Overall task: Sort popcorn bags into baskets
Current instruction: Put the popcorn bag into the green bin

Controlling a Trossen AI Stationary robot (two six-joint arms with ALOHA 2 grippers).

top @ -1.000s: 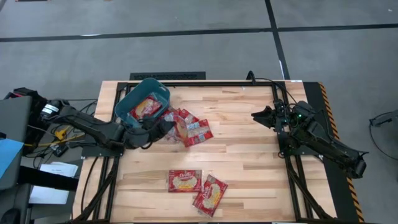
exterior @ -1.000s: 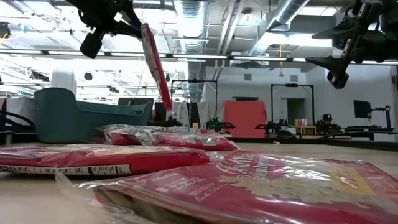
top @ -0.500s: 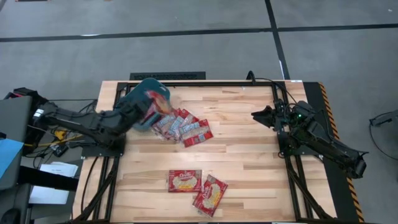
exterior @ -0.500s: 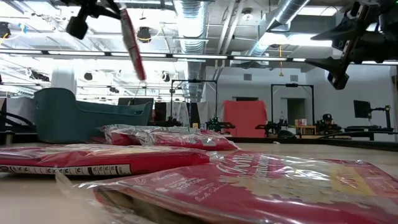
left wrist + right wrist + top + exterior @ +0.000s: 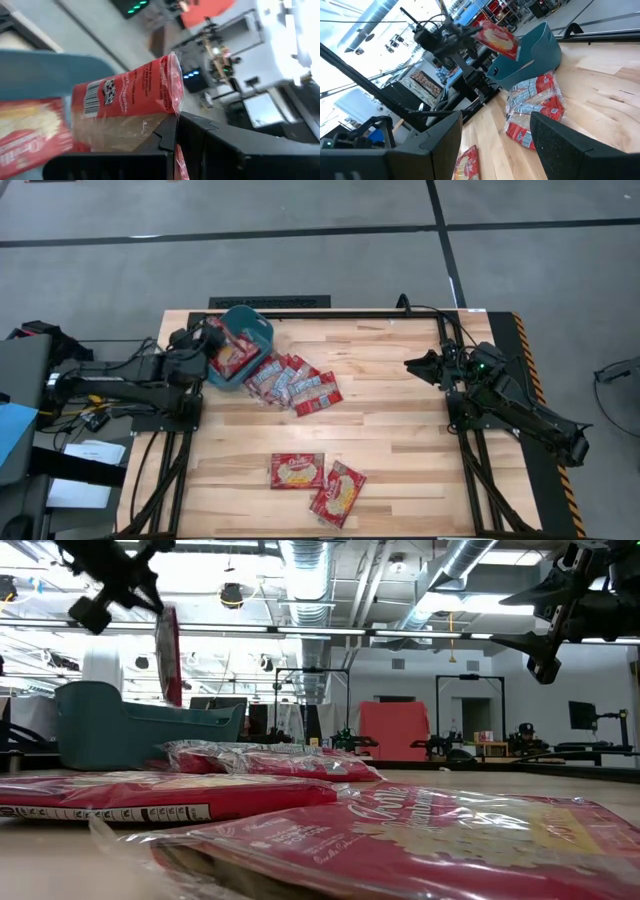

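Observation:
My left gripper (image 5: 207,340) is shut on one red popcorn bag (image 5: 168,655), which hangs over the teal bin (image 5: 255,328) at the table's far left. Another bag (image 5: 235,360) lies inside the bin. Several bags (image 5: 295,385) lie in a loose pile against the bin's right side. Two more bags (image 5: 297,470) (image 5: 338,492) lie flat near the front edge. My right gripper (image 5: 415,365) waits open at the table's right side, holding nothing. My left gripper pinches the bag by one edge (image 5: 150,122) between its two fingers, coming nearly level from the table's left. The bag stands on edge, close to upright, hanging below the fingers (image 5: 150,602). It is clear of the bin's rim (image 5: 150,710).
Bare wooden tabletop (image 5: 400,430) lies between the pile and the right arm. A black frame (image 5: 460,380) runs along the table's sides. The low view has the two front bags (image 5: 400,840) filling its foreground.
My left gripper has carried the bag from above the pile toward the table's far left, to over the bin, drawing back toward its own base and tipping up toward level. The bag has gone from slanted to nearly upright, and it stays held.

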